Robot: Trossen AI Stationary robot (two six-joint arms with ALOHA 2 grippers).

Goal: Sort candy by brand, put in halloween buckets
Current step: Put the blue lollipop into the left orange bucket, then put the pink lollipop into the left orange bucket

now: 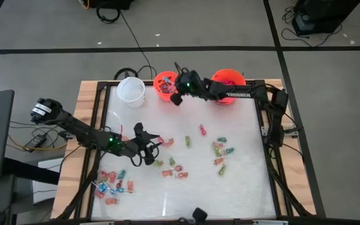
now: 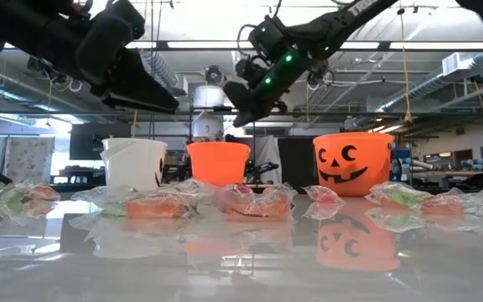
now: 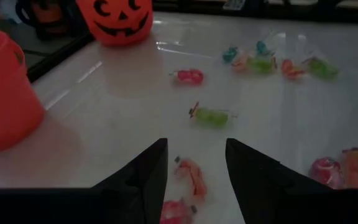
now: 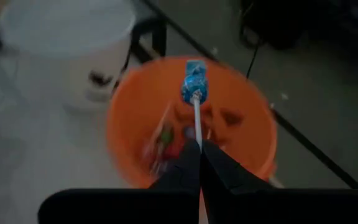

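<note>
My right gripper (image 4: 200, 148) is shut on a lollipop with a blue wrapped head (image 4: 193, 87). It hangs over the small orange bucket (image 4: 247, 137), which holds some candy, and also shows in the high view (image 1: 175, 95). The white bucket (image 1: 131, 89) stands to the left of that bucket and the larger orange bucket (image 1: 228, 84) to its right. My left gripper (image 3: 196, 163) is open above the table's middle left (image 1: 150, 145). Its fingers are held well higher than an orange wrapped candy (image 3: 191, 176) lying on the table, without touching it. My right gripper pinches the lollipop's white stick (image 4: 197, 134) between its two fingertips, at the end away from the head. The stick runs on in line with the fingers. The blue head sticks out beyond them, lifted clear over the small orange bucket's opening.
Many wrapped candies lie scattered on the white table: a group at the near left (image 1: 112, 184), some in the middle (image 1: 174, 170) and some toward the right (image 1: 220, 153). A green candy (image 3: 211, 116) and a pink one (image 3: 189, 76) lie beyond my left gripper.
</note>
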